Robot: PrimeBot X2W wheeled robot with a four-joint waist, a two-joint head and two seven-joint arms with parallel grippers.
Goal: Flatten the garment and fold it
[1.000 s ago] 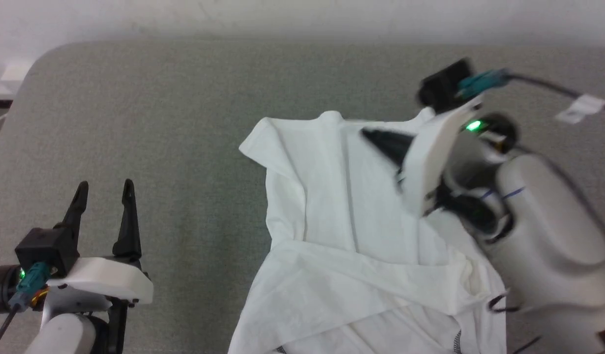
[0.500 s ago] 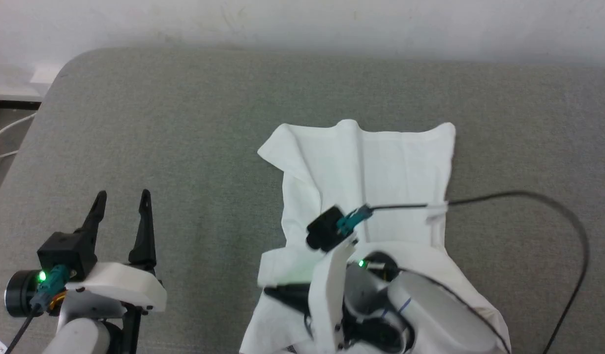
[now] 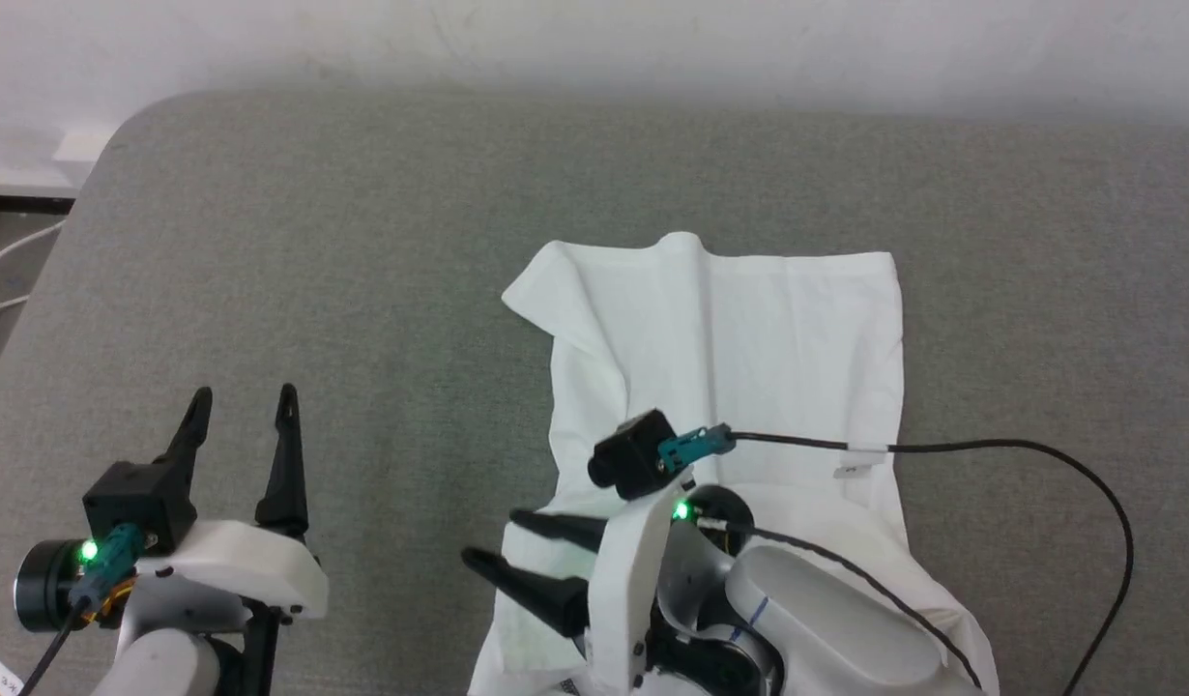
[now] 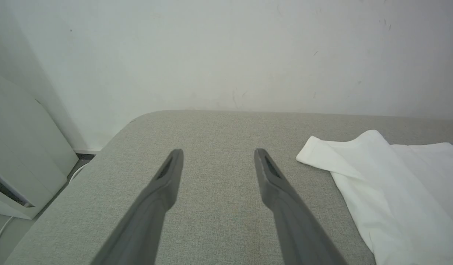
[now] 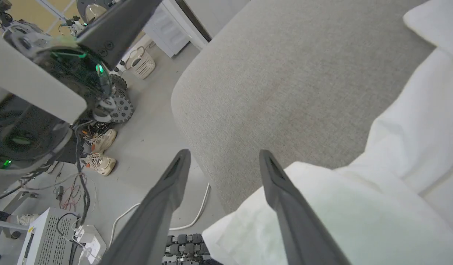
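Grey surface (image 3: 362,242), garment (image 3: 749,338) beneath right gripper (image 3: 492,538)

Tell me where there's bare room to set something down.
Bare: the grey table left of the shirt, beyond the left hand, and the strip behind the shirt. Crowded: the near edge, with the right hand and its cable.

Soft, even, bright light filled all three views, leaving only faint shadows on the grey surface (image 3: 362,242). The garment (image 3: 730,329) was nearly washed out to flat white, its creases hard to read. Both wrist views bowed toward their edges, and the head view looked slightly soft and grainy.
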